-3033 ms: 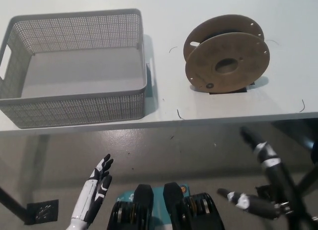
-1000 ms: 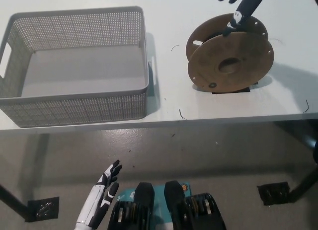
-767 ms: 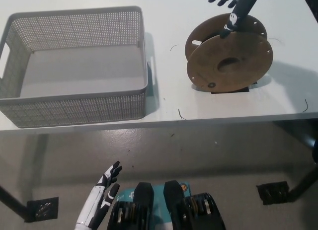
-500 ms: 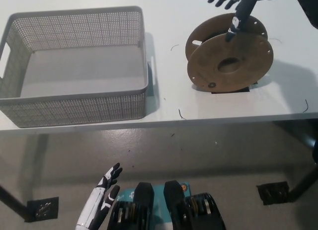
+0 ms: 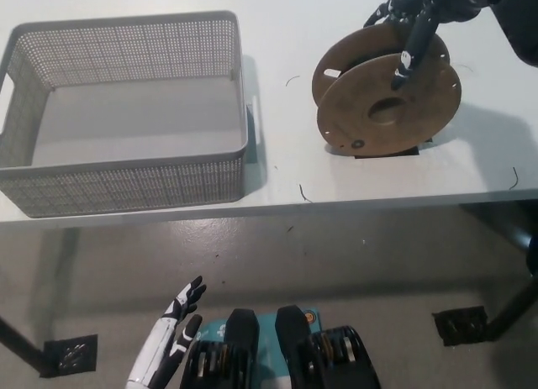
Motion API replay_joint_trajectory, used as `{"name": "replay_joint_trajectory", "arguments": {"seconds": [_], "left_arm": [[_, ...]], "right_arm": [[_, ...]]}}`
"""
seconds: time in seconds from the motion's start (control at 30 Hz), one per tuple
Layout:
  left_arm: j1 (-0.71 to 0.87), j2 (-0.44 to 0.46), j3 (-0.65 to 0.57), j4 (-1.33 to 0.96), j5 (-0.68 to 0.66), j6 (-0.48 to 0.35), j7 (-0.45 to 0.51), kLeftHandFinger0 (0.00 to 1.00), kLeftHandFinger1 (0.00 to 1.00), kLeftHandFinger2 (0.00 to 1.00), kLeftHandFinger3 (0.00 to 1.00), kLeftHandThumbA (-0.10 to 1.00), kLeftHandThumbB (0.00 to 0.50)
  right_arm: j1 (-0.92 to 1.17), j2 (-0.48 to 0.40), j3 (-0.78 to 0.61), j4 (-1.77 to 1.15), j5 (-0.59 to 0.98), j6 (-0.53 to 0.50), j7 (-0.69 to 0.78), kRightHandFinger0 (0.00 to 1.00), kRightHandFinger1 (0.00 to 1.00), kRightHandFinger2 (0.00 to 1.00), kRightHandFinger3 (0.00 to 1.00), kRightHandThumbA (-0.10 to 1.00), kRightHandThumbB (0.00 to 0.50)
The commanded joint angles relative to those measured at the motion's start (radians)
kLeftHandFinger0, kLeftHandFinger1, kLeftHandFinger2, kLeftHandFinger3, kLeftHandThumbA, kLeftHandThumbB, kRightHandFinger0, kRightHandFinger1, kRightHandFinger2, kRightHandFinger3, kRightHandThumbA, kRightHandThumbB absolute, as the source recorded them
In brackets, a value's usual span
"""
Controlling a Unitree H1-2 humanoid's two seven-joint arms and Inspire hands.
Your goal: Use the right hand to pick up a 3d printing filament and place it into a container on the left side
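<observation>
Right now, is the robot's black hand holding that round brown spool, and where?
Not lifted yet. The black right hand reaches over the top rim of the round brown cardboard filament spool, fingers draped over its front; a firm hold cannot be told. The white left hand holds nothing.

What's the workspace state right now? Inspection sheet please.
Surface: white table, a dark patch under the spool.
Job's things: brown filament spool on the table's right; grey mesh basket on the left, nothing in it.
Clutter: thin dark filament scraps near the table edge.
Hands: right hand over the spool's top, fingers around its rim; left hand low, open.
Cables: nothing seen.
Surroundings: grey floor.
</observation>
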Motion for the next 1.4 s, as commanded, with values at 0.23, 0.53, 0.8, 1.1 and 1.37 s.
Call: {"name": "replay_joint_trajectory", "arguments": {"seconds": [0.23, 0.53, 0.8, 1.1, 1.37], "left_arm": [[-0.011, 0.016, -0.009, -0.019, 0.005, -0.043, -0.001, 1.0, 1.0, 1.0, 1.0, 1.0, 0.425], [-0.042, 0.02, -0.005, -0.004, -0.008, -0.043, -0.009, 1.0, 1.0, 1.0, 1.0, 1.0, 0.434], [-0.049, 0.022, -0.006, -0.004, 0.002, -0.043, -0.007, 1.0, 1.0, 1.0, 1.0, 1.0, 0.428], [-0.051, 0.023, -0.009, -0.001, -0.001, -0.043, -0.015, 1.0, 1.0, 1.0, 1.0, 1.0, 0.431], [-0.049, 0.025, -0.008, 0.004, 0.0, -0.043, -0.015, 1.0, 1.0, 1.0, 1.0, 1.0, 0.429]], "right_arm": [[0.092, 0.083, -0.06, 0.055, -0.004, -0.028, -0.198, 1.0, 1.0, 1.0, 1.0, 0.85, 0.415], [0.112, 0.087, -0.071, 0.042, -0.061, -0.123, -0.475, 0.04, 0.29, 0.57, 0.6, -0.1, 0.16], [0.113, 0.04, -0.184, 0.065, 0.006, -0.108, -0.512, 0.1, 0.49, 0.79, 0.83, -0.1, 0.175], [0.131, -0.001, -0.466, 0.078, 0.191, -0.004, -0.568, 0.07, 0.62, 1.0, 1.0, -0.1, 0.174], [0.163, -0.051, -0.903, 0.096, 0.49, 0.078, -0.558, 0.0, 0.43, 0.89, 1.0, -0.1, 0.14]]}}
